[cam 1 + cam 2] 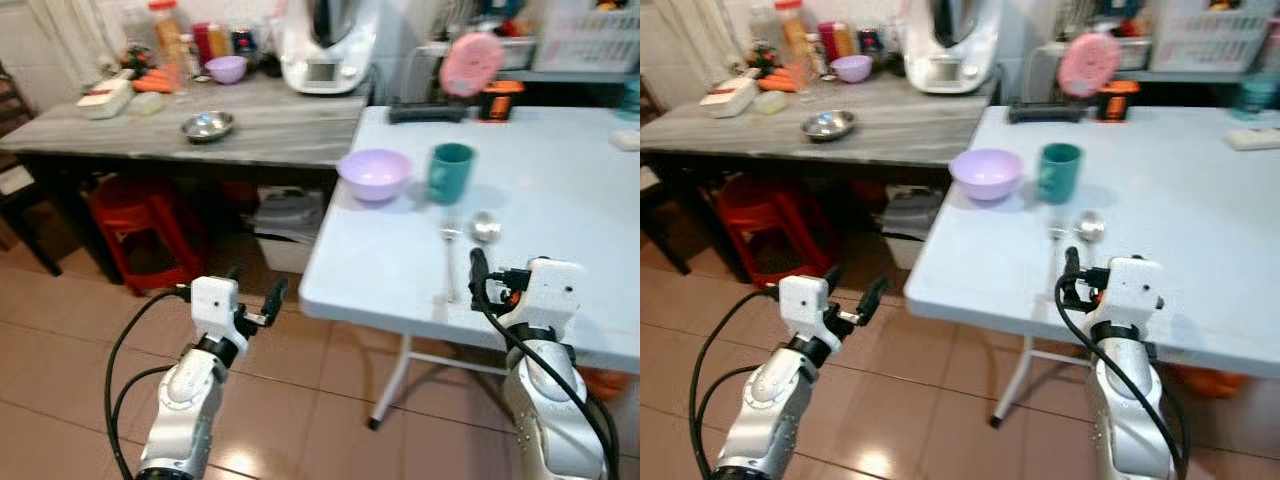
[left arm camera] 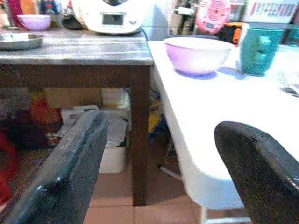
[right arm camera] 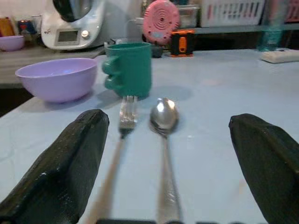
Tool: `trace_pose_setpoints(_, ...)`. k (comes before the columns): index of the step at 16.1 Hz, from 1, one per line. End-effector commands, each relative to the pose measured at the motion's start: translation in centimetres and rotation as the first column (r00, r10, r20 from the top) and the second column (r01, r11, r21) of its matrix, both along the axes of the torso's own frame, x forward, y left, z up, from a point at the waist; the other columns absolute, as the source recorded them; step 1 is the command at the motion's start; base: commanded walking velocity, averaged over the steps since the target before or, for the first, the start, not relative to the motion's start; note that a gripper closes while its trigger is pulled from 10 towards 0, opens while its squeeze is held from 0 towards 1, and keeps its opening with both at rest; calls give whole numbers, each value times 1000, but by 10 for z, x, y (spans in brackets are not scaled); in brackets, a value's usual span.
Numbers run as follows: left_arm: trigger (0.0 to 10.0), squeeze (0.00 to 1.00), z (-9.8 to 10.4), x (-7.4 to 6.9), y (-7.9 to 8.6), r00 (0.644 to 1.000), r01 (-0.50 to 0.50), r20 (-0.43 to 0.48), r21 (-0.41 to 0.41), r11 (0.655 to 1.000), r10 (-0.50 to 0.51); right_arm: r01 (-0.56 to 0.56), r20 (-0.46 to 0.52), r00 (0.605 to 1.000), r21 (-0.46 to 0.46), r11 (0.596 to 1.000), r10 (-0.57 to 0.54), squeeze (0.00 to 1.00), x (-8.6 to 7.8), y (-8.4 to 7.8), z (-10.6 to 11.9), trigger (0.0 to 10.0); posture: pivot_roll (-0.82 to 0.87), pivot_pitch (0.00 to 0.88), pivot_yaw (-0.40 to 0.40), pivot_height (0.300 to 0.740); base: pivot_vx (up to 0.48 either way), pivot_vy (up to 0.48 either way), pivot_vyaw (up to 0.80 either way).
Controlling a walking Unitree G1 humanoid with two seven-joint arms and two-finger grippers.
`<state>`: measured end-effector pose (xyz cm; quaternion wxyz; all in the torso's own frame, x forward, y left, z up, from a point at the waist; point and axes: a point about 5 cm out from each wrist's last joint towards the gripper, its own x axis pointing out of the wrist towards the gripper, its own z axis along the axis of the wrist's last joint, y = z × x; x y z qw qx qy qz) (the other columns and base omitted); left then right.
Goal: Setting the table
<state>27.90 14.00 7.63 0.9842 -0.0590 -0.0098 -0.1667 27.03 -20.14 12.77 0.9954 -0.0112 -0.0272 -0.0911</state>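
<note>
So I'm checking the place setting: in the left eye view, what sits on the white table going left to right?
Purple bowl → green mug → fork → spoon, all on the white table.

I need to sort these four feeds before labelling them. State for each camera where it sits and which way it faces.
Left eye view: on the head, looking forward and down at the white table; both silver arms show.
Right eye view: the head camera's other eye, same scene.
Left wrist view: along the open left hand off the table's corner, toward the purple bowl.
Right wrist view: along the open right hand over the tabletop, at the fork and spoon.
Shared: bowl and green mug appear in all views.
</note>
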Motion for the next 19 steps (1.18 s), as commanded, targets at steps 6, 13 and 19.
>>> trace_pose_setpoints(6, 10000, 0, 4, -2, 5, 999, 33, 15, -21, 999, -32, -55, 39, 998, -42, 998, 57, 0, 3, 13, 8, 10000, -67, 0, 91, 740, 202, 0, 0)
trace_pose_setpoints(13, 10000, 0, 4, -4, 2, 999, 48, 13, -37, 998, -47, -80, 74, 993, -90, 993, 87, 0, 4, 17, 15, 10000, -68, 0, 85, 740, 368, 0, 0)
trace_pose_setpoints(19, 10000, 0, 4, -3, 0, 998, 56, 16, -39, 998, -55, -85, 81, 992, -87, 993, 92, 0, 5, 19, 17, 10000, -70, 0, 85, 740, 390, 0, 0)
